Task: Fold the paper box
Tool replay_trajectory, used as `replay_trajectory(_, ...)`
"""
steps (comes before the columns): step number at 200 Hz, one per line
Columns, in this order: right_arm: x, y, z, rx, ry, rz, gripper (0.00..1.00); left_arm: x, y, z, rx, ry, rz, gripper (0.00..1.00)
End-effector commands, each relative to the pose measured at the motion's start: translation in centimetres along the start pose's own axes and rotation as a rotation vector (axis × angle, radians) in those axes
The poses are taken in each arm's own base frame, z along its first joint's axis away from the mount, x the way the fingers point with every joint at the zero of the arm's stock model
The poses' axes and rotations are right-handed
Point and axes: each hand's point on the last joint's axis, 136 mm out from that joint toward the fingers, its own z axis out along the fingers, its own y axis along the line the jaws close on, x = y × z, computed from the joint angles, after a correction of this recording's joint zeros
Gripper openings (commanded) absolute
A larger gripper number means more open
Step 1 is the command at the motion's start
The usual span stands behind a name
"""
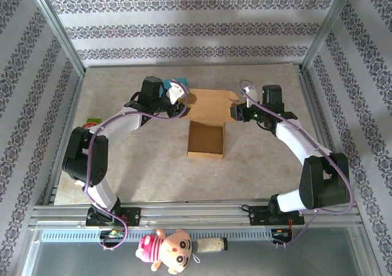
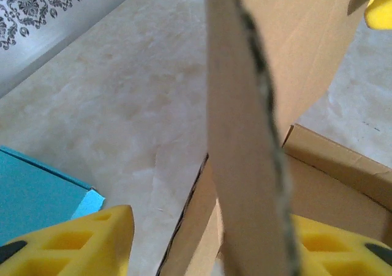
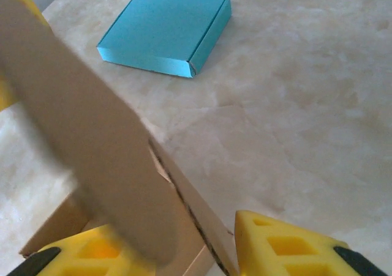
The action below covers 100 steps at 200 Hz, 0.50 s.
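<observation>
The brown paper box (image 1: 205,139) lies open mid-table, its lid (image 1: 211,103) raised behind the tray. My left gripper (image 1: 182,109) is at the lid's left side. In the left wrist view a cardboard flap (image 2: 245,135) stands edge-on between the yellow fingers (image 2: 92,242). It rests against the right one, with a clear gap to the left one, so this gripper (image 2: 211,245) is open. My right gripper (image 1: 236,112) is at the lid's right side. There the flap (image 3: 92,141) and the box wall fill the space between its fingers (image 3: 288,245), and the gripper (image 3: 184,251) is still closing.
A flat blue box (image 1: 164,90) (image 3: 165,34) (image 2: 37,190) lies on the table just behind my left gripper. A small green and red item (image 1: 92,123) sits at the left edge. Metal frame posts and wallpapered walls enclose the table. A plush toy (image 1: 168,248) lies below the front rail.
</observation>
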Motion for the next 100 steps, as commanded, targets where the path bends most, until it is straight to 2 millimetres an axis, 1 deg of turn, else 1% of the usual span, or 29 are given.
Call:
replay_trajectory(1,-1.4,0.5,-0.6,0.023,-0.030,0.016,0.25,-0.1,-0.7,-0.3,0.005,0.018,-0.103,0.43)
replay_trajectory(12,-1.3,0.7,-0.7,0.040,-0.024,0.028,0.18,0.3,-0.9,-0.4,-0.014,0.046,-0.125,0.33)
replay_trajectory(29,-1.1,1.1,-0.7,0.069,-0.004,0.060,0.15,0.7,-1.1,-0.6,-0.047,0.074,-0.174,0.16)
replay_trajectory(37,-1.1,1.2,-0.7,0.088,0.004,0.073,0.13,0.7,-1.1,-0.6,-0.073,0.075,-0.201,0.11)
replay_trajectory(50,-1.3,1.7,-0.7,0.115,-0.010,0.078,0.09,0.5,-0.8,-0.6,-0.148,0.065,-0.240,0.07)
replay_trajectory(68,-2.7,2.3,-0.6,0.158,-0.086,0.072,0.05,-0.5,0.1,-0.7,-0.258,0.005,-0.292,0.00)
replay_trajectory(82,-4.2,2.2,-0.5,0.202,-0.147,0.107,0.01,-1.2,1.2,-0.6,-0.353,-0.045,-0.333,0.00)
replay_trajectory(100,-5.9,2.3,-0.2,0.243,-0.215,0.129,0.02,-1.8,1.9,-0.1,-0.443,-0.108,-0.388,0.00)
